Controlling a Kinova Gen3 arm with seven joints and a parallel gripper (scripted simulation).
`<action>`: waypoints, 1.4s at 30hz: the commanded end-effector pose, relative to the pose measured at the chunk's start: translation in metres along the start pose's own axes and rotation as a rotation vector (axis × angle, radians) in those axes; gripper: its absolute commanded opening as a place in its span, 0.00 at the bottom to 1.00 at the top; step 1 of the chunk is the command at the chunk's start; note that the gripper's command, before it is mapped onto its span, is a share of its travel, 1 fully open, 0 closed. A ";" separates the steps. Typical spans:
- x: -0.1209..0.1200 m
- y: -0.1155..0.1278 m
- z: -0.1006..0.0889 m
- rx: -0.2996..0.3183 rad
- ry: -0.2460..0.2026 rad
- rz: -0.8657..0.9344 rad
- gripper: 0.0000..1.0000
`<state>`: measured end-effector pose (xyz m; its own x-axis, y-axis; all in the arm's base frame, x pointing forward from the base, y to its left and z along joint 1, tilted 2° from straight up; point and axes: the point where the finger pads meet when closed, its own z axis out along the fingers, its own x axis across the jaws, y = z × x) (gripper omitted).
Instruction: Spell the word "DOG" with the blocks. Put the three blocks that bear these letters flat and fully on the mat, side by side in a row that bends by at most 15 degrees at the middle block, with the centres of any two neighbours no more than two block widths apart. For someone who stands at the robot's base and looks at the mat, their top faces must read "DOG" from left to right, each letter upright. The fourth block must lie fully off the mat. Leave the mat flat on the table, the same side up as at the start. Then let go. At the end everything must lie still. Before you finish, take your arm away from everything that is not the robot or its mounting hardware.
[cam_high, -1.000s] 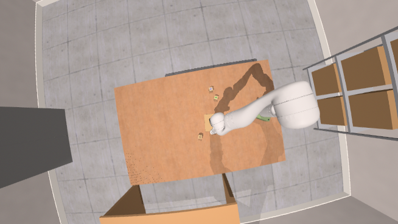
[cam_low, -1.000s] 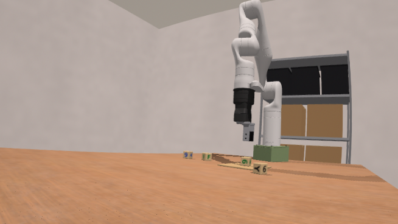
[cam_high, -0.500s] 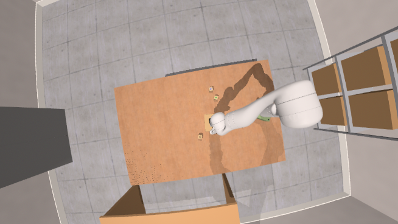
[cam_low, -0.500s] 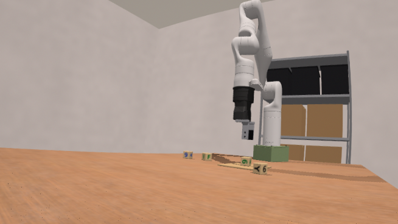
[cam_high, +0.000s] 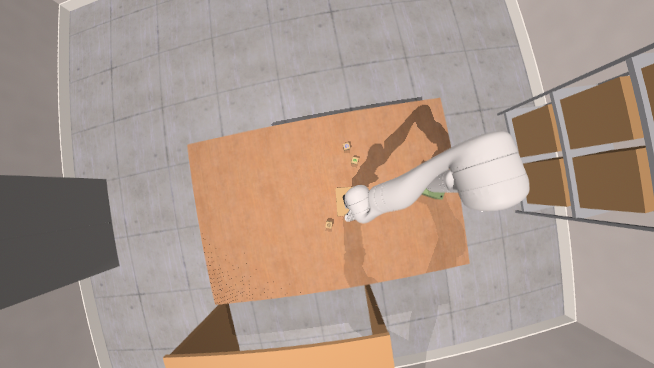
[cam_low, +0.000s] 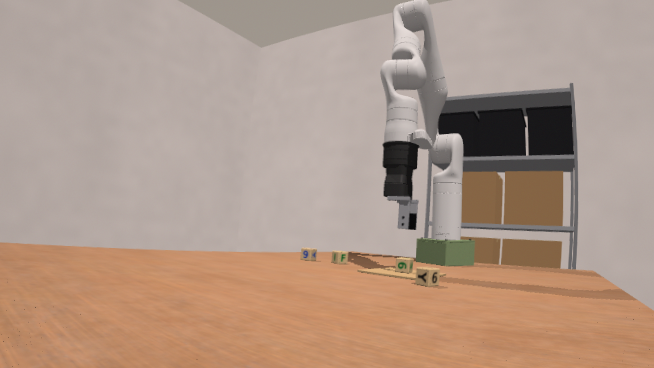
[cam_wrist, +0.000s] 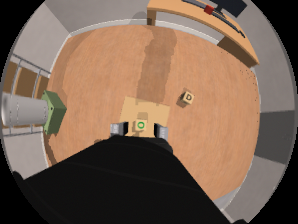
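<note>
A thin tan mat (cam_low: 387, 272) lies on the wooden table; in the overhead view the mat (cam_high: 341, 199) is mostly covered by my arm. One block with green markings (cam_low: 404, 265) sits on the mat and shows straight below my fingers in the wrist view (cam_wrist: 140, 124). A second block (cam_low: 427, 276) lies just off the mat's edge and also shows in the overhead view (cam_high: 329, 224) and the wrist view (cam_wrist: 188, 99). Two more blocks (cam_low: 308, 254) (cam_low: 339, 257) stand off the mat, further away. In the wrist view the top letter of the first block is O and that of the second is D. My gripper (cam_low: 408, 215) is open, empty, and well above the mat.
The robot's green base (cam_low: 445, 251) stands at the table's edge behind the mat. A metal shelf with cardboard boxes (cam_low: 520, 200) is behind it. A wooden desk stands on the floor beside the table.
</note>
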<state>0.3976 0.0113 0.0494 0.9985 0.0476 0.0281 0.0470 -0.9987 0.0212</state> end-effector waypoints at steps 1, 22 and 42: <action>0.005 -0.003 0.000 0.001 0.002 -0.031 1.00; 0.091 -0.061 0.005 0.004 -0.004 -0.828 1.00; 0.129 -0.083 0.005 -0.002 0.005 -1.142 1.00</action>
<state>0.5218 0.0994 0.0459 0.3730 0.9278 -0.0052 0.9273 -0.3725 0.0374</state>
